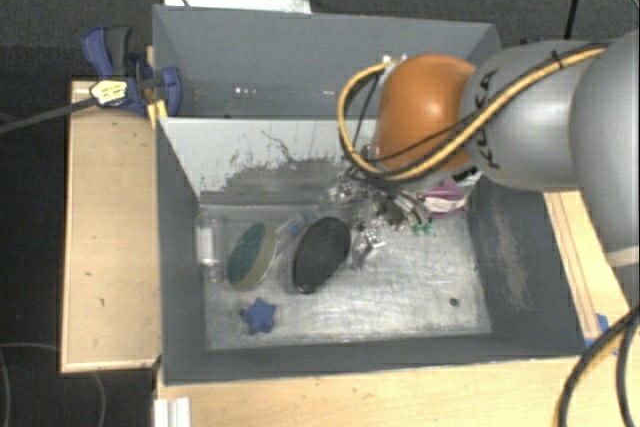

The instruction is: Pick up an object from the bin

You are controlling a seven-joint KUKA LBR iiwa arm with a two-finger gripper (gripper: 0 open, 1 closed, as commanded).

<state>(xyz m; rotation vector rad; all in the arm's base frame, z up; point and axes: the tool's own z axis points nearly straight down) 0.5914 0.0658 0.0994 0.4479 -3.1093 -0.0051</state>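
We read this as the approach step: the gripper (pixel 372 233) hangs low over the middle of the bin (pixel 300 65), just beside the upper right end of a black oval piece (pixel 320 255), and nothing shows in its grasp. Whether the gripper is spread or pressed together we cannot tell, since the wrist and its cables hide too much of it. The black oval piece is the nearest thing, so we take it as the likely pick. It lies flat on the bin's floor near the centre, tilted with its long axis running towards the back right corner, and looks dark, smooth and rounded, a little like a pebble. Just to its left lies a green disc (pixel 250 253), with a clear tube (pixel 207 243) by the left wall and a blue star (pixel 260 315) near the front edge. A pink thing (pixel 445 197) sits under the arm towards the right wall. In our judgement the next move calls for shifting left over the oval and closing across its narrow width
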